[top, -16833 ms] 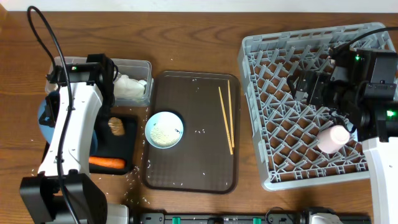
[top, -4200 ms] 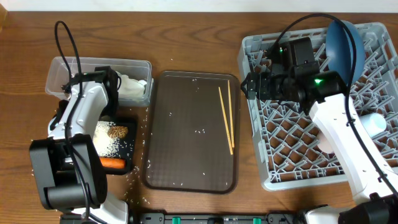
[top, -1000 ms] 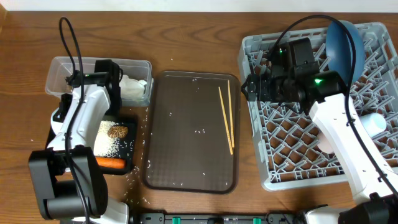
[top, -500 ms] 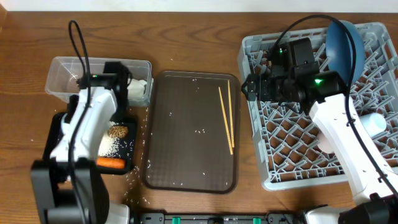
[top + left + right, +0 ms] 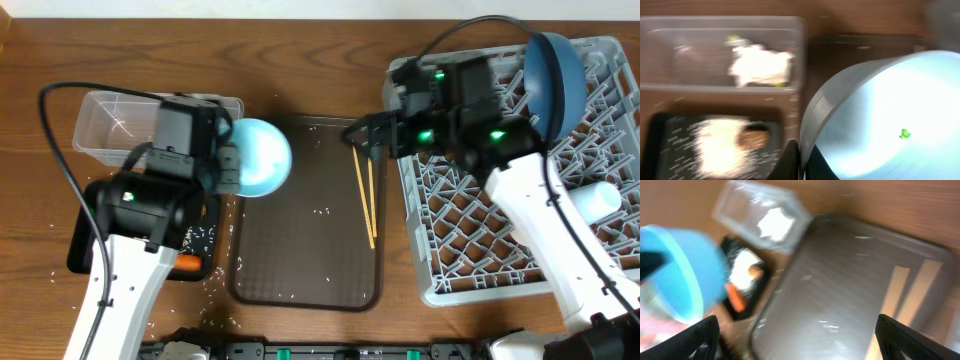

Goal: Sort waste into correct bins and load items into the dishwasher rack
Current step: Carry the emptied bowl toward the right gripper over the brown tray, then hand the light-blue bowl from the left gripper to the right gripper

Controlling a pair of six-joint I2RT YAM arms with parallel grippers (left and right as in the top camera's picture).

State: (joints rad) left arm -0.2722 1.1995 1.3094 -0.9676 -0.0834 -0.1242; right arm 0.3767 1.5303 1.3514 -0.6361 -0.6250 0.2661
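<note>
Chopsticks (image 5: 365, 205) lie side by side on the tray (image 5: 300, 250), lengthwise front to back — right hand (image 5: 358, 137) open near their far ends; left hand (image 5: 228, 165) grips the bowl (image 5: 265, 158).

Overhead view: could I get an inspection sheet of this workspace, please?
Surface: wooden table, brown serving tray mid-table.
Job's things: light blue bowl held aloft; dark blue plate upright in grey rack, pale cup lying there; chopsticks on serving tray; white wrapper in clear tub; rice and brown lump in black tray.
Clutter: loose rice grains on table and tray.
Grippers: left gripper shut on bowl rim; right gripper open over the chopsticks.
Cables: black cable arcs over each arm.
Surroundings: pale strip past far edge.
</note>
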